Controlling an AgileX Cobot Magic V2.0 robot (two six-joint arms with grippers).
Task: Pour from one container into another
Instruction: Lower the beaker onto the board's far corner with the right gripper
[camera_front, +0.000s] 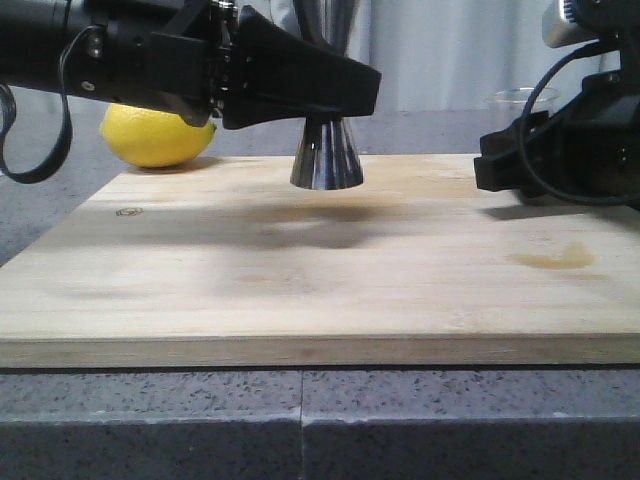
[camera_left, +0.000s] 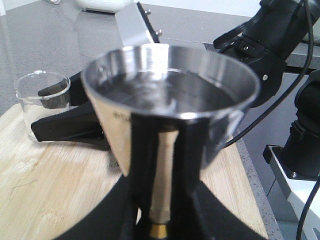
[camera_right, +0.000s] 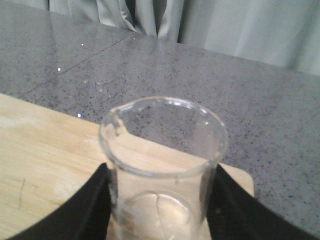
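While both vessels are held upright, the item of note is the sideways gap between them. Left gripper (camera_front: 330, 95): fingers closed on the jigger (camera_front: 327, 160) about its waist, gold band showing in the left wrist view; long axis vertical, base apparently lifted clear of the cutting board (camera_front: 300, 270) with a shadow beneath. Upper cup shows no liquid near the rim. Right gripper (camera_right: 160, 210): fingers closed on either side of the beaker (camera_right: 162, 165), axis vertical, pouring lip visible on the rim; contents appear nil or slight, hard to judge through the glass. Relation: from the jigger, in the front view, the beaker lies at about 3 o'clock, well apart; each arm already has its own vessel. Lemon (camera_front: 155, 135): at roughly 9 o'clock from the jigger, behind the board's edge. Obscured: in the front view the beaker is mostly hidden behind the right arm, and the jigger's top is cut off; printed marks not legible.
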